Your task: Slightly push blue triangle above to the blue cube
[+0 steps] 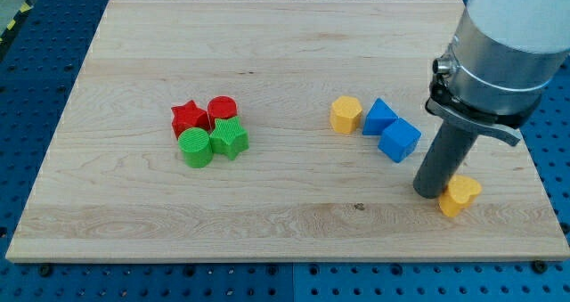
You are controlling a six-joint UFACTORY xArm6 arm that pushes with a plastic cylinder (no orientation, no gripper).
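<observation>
The blue triangle (378, 117) lies right of the board's middle, touching the blue cube (399, 140) at its lower right. My tip (435, 193) rests on the board below and to the right of the blue cube, apart from it. The tip's right side is against a yellow heart (460, 195).
A yellow block (346, 114) sits just left of the blue triangle. At the view's left, a red star (188, 118), a red cylinder (221, 110), a green cylinder (195, 147) and a green star (230, 138) form a tight cluster. The arm's grey body (508, 44) hangs over the board's right edge.
</observation>
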